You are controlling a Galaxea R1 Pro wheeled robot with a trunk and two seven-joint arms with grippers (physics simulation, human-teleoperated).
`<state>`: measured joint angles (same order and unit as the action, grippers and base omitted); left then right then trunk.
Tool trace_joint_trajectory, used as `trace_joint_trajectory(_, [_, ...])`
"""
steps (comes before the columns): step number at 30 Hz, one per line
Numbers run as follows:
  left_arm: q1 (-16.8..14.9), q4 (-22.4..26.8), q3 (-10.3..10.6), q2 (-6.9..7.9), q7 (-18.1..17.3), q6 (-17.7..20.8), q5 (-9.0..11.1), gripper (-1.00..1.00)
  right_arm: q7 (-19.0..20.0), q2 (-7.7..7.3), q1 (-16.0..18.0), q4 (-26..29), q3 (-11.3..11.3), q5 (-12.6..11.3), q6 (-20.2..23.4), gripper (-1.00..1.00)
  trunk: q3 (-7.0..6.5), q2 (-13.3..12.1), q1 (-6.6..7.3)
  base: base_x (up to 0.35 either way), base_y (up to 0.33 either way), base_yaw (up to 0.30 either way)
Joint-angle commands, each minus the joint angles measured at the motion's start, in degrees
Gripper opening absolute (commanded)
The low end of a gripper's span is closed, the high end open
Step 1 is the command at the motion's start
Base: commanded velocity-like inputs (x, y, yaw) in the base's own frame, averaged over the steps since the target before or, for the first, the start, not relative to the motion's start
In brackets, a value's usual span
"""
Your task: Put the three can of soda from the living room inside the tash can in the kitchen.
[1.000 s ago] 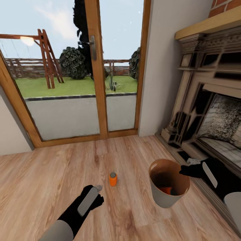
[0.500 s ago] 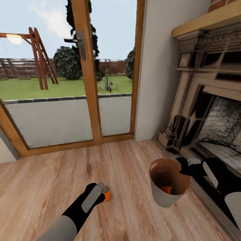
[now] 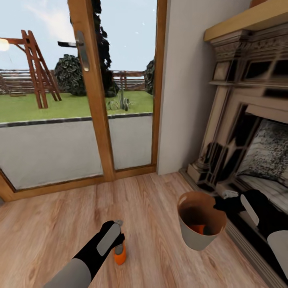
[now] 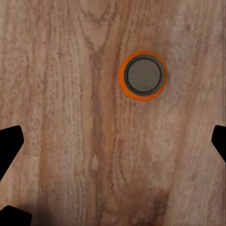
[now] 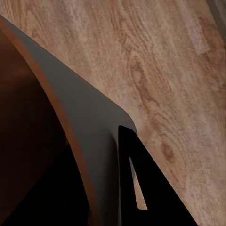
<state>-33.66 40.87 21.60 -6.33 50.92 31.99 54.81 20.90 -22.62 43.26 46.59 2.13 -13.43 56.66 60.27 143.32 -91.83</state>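
One orange can of soda (image 3: 119, 255) stands upright on the wood floor, its grey top facing the left wrist view (image 4: 142, 75). My left gripper (image 3: 118, 233) hangs right above it, open, both fingertips (image 4: 10, 141) wide apart and the can lying off-centre between them. The tash can (image 3: 199, 236), light grey outside and brown inside, hangs tilted from my right gripper (image 3: 221, 202), which is shut on its rim. One finger (image 5: 162, 209) lies against the outer wall (image 5: 89, 117). A second orange can (image 3: 197, 227) lies inside the bin beside something dark.
The stone fireplace (image 3: 248, 132) with its raised hearth runs along the right, close to my right arm. A wood-framed glass door (image 3: 86, 100) to the garden stands ahead, with a pale wall section (image 3: 184, 80) between door and fireplace.
The camera has turned and moved forward, so the whole scene has shifted. The orange can now sits directly under my left gripper instead of ahead of it. The bin stays in my right gripper.
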Motion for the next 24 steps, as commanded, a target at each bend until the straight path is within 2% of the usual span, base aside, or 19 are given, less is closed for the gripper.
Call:
trace_joint_trajectory(1, [0.00,-0.08,0.01,0.00,-0.23,0.00,0.00,1.00,0.28,0.01,-0.26,0.27,0.07,-1.46,0.22,-1.00,-0.01,0.00,0.01,0.346,0.000,-0.001])
trace_joint_trajectory(4, [0.00,-0.37,0.02,-0.06,-2.18,-0.06,0.02,1.00,0.22,0.05,-2.07,3.32,1.14,-1.47,0.36,-1.00,-0.01,0.00,0.01,0.346,0.000,0.000])
trace_joint_trajectory(8, [0.01,-1.21,0.58,-0.46,-2.65,-0.01,0.03,1.00,0.20,0.11,-2.85,4.43,1.42,-1.50,0.62,-1.00,-0.01,0.00,0.01,0.278,0.000,0.000])
trace_joint_trajectory(15, [0.00,-2.00,2.36,-1.17,-1.69,0.67,0.26,1.00,0.19,0.05,-2.99,4.76,1.47,-1.51,1.02,-1.00,-0.01,0.00,0.01,0.052,0.000,0.000])
trace_joint_trajectory(19, [0.00,-2.06,3.78,-1.52,-1.93,2.06,0.32,1.00,0.26,-0.14,-3.04,5.32,1.47,-1.51,1.06,-1.00,0.88,0.06,-0.10,0.006,0.000,0.000])
trace_joint_trajectory(22, [0.00,-2.66,4.21,-1.55,-4.70,3.20,0.20,1.00,0.27,-0.25,-3.44,6.36,1.42,-1.54,1.11,-1.00,1.54,0.10,-0.17,0.002,0.000,0.000])
trace_joint_trajectory(23, [-0.14,-4.78,5.06,-1.52,-7.52,3.55,0.04,1.00,0.28,-0.28,-3.92,7.74,1.40,-1.54,2.29,-1.00,1.76,0.11,-0.20,0.000,0.000,0.000])
trace_joint_trajectory(24, [-0.28,-6.33,5.43,-1.49,-8.72,3.50,-0.02,1.00,0.28,-0.29,-4.21,8.82,1.40,-1.53,3.34,-1.00,1.98,0.12,-0.23,0.000,0.000,0.000])
